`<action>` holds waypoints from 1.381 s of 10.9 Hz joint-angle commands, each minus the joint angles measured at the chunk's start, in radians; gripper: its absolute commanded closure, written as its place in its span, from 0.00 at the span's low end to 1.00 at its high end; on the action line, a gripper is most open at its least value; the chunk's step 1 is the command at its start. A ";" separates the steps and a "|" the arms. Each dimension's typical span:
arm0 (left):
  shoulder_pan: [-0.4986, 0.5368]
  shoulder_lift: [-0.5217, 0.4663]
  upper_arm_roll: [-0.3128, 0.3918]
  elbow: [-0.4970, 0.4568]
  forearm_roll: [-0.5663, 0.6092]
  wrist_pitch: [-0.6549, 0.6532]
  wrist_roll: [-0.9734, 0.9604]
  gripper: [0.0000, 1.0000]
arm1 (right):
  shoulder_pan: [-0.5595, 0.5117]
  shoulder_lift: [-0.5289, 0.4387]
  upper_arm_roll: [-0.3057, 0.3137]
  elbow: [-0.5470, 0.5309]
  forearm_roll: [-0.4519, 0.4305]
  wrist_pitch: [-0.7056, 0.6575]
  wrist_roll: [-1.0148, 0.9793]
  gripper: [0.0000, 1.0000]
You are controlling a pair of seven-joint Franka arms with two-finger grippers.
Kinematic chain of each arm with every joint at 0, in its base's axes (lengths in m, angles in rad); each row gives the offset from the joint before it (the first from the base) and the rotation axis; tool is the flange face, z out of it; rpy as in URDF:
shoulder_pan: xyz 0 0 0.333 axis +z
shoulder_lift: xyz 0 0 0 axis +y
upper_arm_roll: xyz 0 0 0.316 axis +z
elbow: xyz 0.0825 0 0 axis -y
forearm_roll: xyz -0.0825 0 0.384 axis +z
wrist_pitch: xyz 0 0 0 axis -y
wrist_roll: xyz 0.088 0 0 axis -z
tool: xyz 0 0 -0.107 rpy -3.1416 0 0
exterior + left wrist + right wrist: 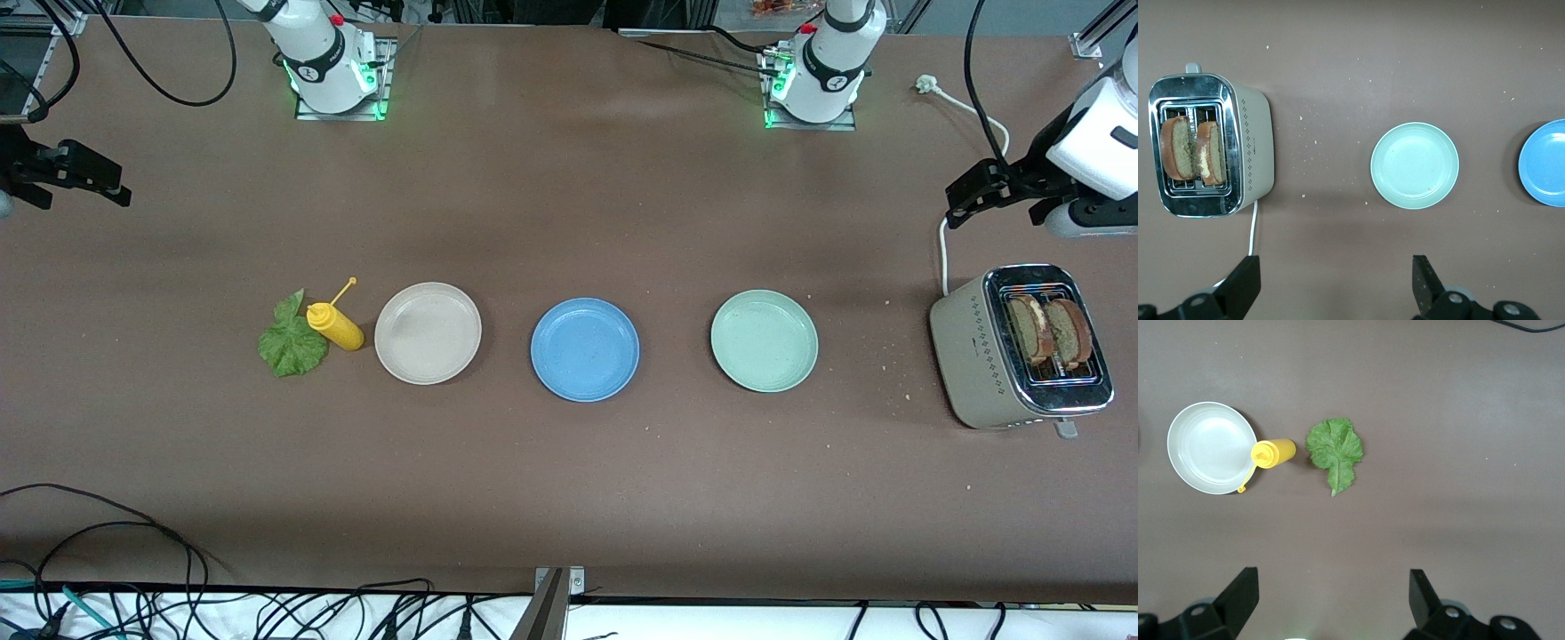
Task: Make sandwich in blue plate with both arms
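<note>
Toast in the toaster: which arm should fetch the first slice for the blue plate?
Left. The left gripper hangs open over the table by the toaster, where both toast slices stand. The right gripper is at the lettuce end.

The brown table (569, 222) carries a row of things across its middle. Nearest the right arm's end lies a lettuce leaf (291, 338), close to a yellow squeeze bottle (335, 325) that stands beside the beige plate (428, 332). The blue plate (584, 348) sits mid-table and the pale green plate (764, 340) follows, each well apart. At the left arm's end stands a toaster (978, 356) (two bread slices (1049, 331) in its slots), its white cord (965, 111) running toward the corner. Crumbs dot the surface nearby.
</note>
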State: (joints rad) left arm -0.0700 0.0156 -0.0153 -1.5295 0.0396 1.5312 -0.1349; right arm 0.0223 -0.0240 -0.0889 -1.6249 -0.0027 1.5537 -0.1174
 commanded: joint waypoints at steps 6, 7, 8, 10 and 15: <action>0.010 0.000 -0.018 0.040 0.017 -0.031 -0.014 0.00 | -0.004 -0.008 0.003 0.011 0.020 -0.017 0.008 0.00; 0.009 0.000 -0.020 0.040 0.019 -0.031 -0.014 0.00 | -0.004 -0.008 0.001 0.011 0.020 -0.017 0.008 0.00; 0.009 0.000 -0.020 0.042 0.019 -0.031 -0.012 0.00 | -0.004 -0.007 0.000 0.011 0.020 -0.015 0.008 0.00; 0.010 0.001 -0.015 0.042 0.019 -0.031 -0.012 0.00 | -0.004 -0.008 0.001 0.011 0.020 -0.017 0.008 0.00; 0.010 0.001 -0.017 0.042 0.020 -0.031 -0.011 0.00 | -0.004 -0.008 0.000 0.011 0.018 -0.017 0.008 0.00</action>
State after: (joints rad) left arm -0.0584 0.0157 -0.0293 -1.5094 0.0396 1.5232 -0.1403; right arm 0.0223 -0.0241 -0.0887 -1.6249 -0.0024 1.5536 -0.1173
